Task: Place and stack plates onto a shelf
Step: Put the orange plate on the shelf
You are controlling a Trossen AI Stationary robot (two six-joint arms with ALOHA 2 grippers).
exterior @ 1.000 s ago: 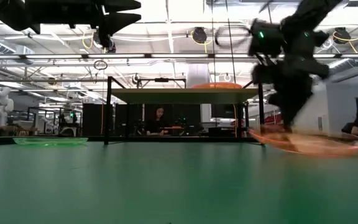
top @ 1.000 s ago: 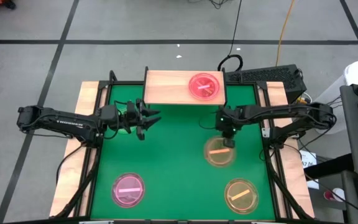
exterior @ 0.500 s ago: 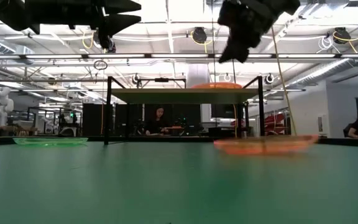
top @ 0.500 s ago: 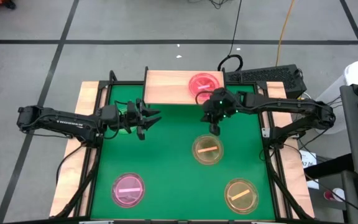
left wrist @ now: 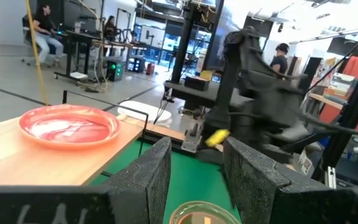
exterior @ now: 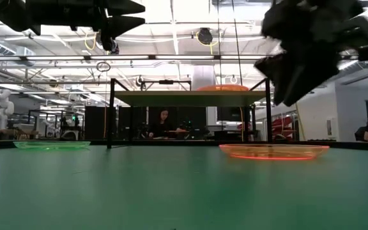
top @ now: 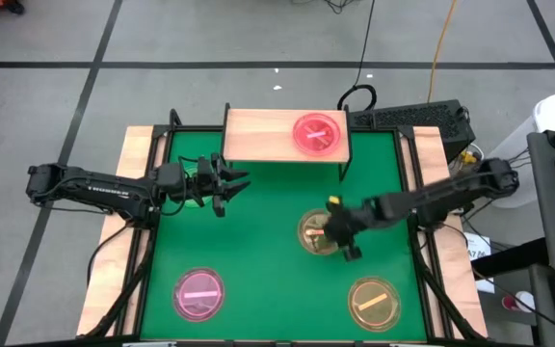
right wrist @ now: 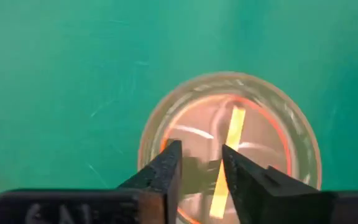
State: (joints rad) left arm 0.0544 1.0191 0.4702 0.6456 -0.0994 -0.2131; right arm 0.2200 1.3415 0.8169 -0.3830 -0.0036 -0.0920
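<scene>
I see a black keyboard (top: 414, 117) beside the green table (top: 258, 231). A seated person (exterior: 163, 123) shows far behind it. Another person (left wrist: 45, 31) sits at a desk

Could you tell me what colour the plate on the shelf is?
Pink plate; clearest in the high view.

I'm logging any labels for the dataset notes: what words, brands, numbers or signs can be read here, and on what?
None can be read with confidence.
Left claw: pale marks on its body at the left wrist view's lower edge, cut off and blurred, unreadable.
Plates, shelf, green mat: no text visible.
</scene>
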